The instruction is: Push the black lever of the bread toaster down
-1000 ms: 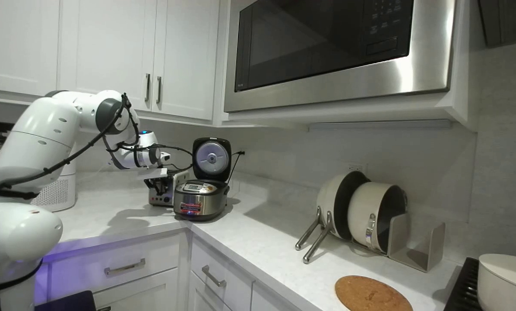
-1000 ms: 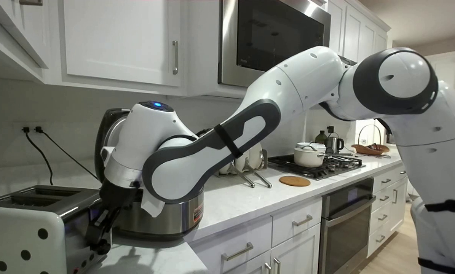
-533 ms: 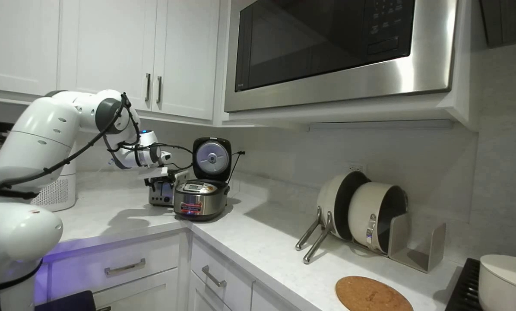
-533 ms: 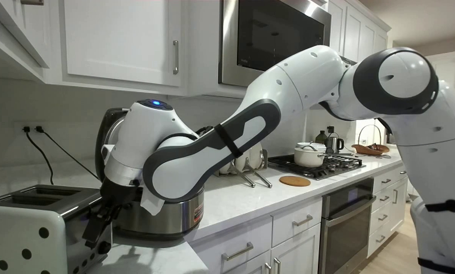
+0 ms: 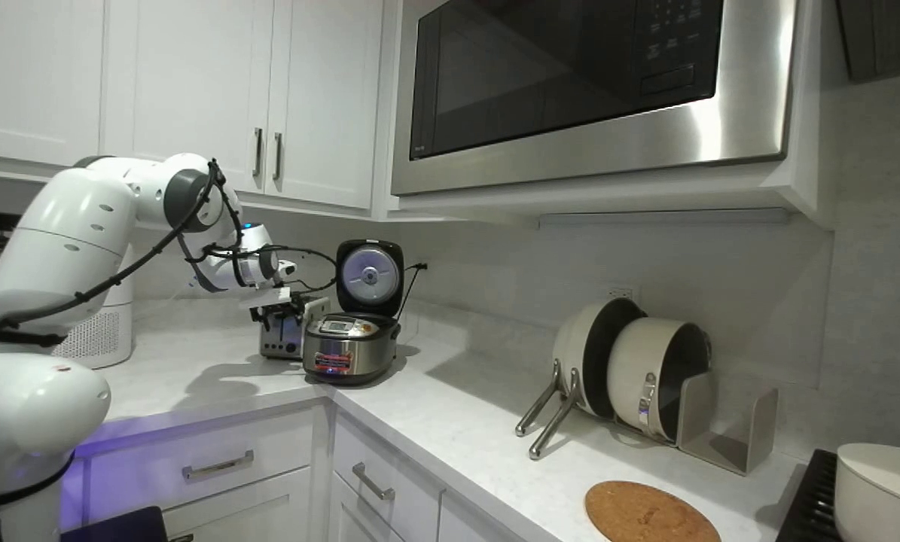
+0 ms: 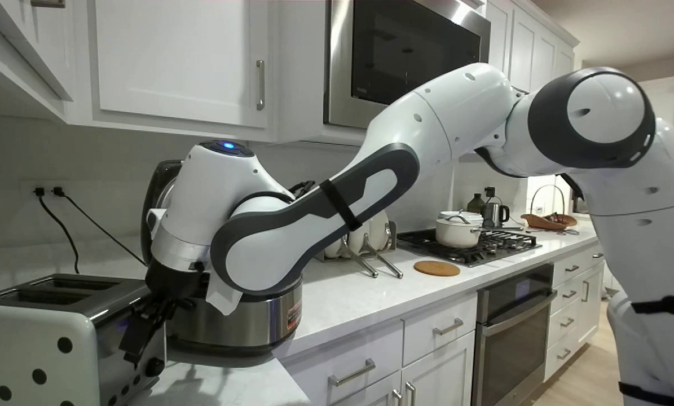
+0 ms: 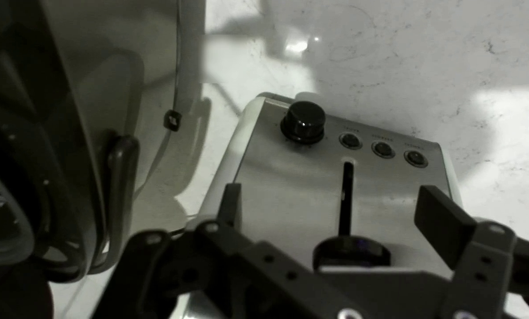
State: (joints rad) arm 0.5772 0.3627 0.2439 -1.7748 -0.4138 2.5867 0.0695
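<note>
Black lever [image 7: 352,252] of the bread toaster [image 6: 69,341] is located at the upper end of its slot [image 7: 345,204] on the front panel [image 7: 286,195]; the toaster stands on the counter [image 5: 450,406], just beside the rice cooker [image 5: 353,331]. The robot arm [image 6: 444,124] arches above the counter and slopes down to the toaster, with the end effector [image 7: 333,199] tilted downward in front of the panel. Its fingers [image 7: 232,206] are spread wide. In the wrist view, the lever appears between them with a gap on either side; contact with any part of the end effector cannot be determined. The lever is a broad, glossy black tab with a rounded edge, positioned at the slot end farthest from the rotary knob [image 7: 305,122]. Three round buttons [image 7: 383,149] form a row beside the knob. The wrist view displays the lever and slot, which cannot be made out in either exterior view. In an exterior view, the bread openings [image 6: 49,296] and the black-dotted side panel [image 6: 32,344] of the toaster are visible; in an exterior view, the raised lid [image 5: 369,277] of the rice cooker is seen unobstructed.
</note>
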